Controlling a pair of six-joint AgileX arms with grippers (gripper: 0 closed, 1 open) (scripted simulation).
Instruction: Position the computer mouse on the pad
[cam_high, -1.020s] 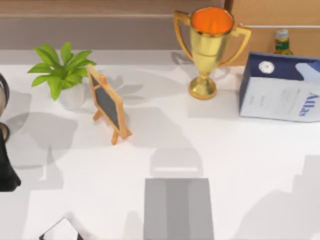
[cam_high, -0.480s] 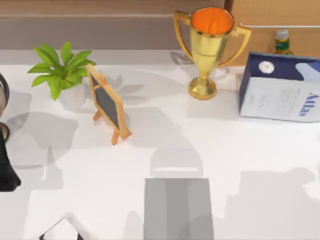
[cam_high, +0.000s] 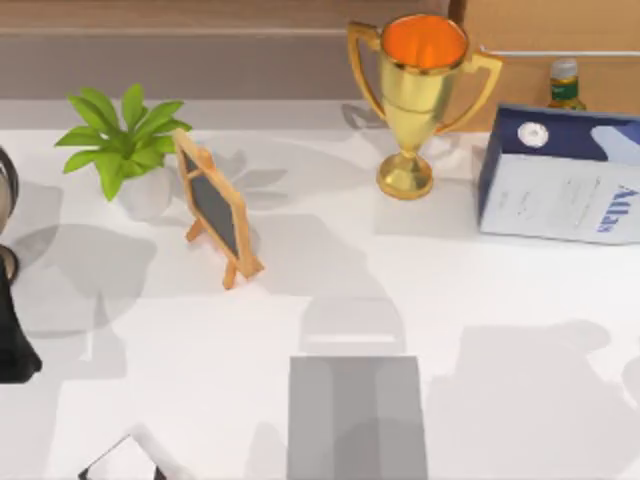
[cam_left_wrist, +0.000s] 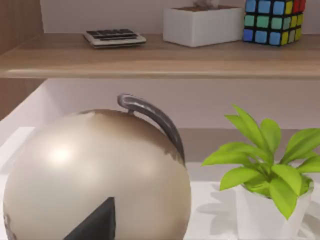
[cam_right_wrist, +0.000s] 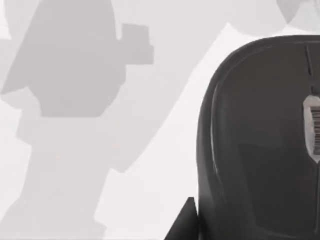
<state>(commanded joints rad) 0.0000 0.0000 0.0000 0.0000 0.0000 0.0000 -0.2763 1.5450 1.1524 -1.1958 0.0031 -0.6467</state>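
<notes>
the grey pad (cam_high: 357, 417) lies flat at six o'clock on the white desk (cam_high: 500, 300), bare on top. the right wrist view shows the black computer mouse (cam_right_wrist: 260, 145) close up over the desk. the right tool's state i cannot tell. the left arm (cam_high: 12, 340) sits at nine o'clock, its tool's state i cannot tell.
</notes>
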